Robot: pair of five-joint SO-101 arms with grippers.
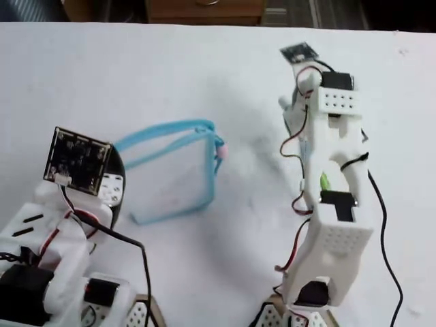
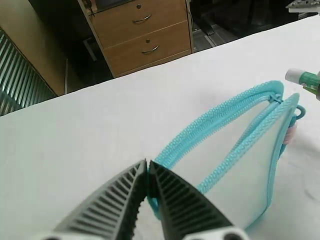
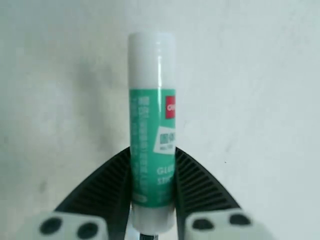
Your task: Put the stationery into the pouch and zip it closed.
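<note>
I count one pouch (image 1: 170, 170) at nine o'clock, one glue stick (image 3: 152, 120) at three, and two grippers: left gripper (image 2: 148, 167), right gripper (image 3: 152, 150).

Pouch (image 2: 240, 165) mouth open, left end effector (image 2: 148, 165) pinching one end, bare table (image 2: 90, 130) beside it

A wooden drawer cabinet (image 2: 140, 35) stands beyond the white table (image 2: 75, 140).

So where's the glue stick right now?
The glue stick is clamped in the right gripper, white cap pointing outward. In the high view it is off to the right of the blue pouch, not touching it.
</note>
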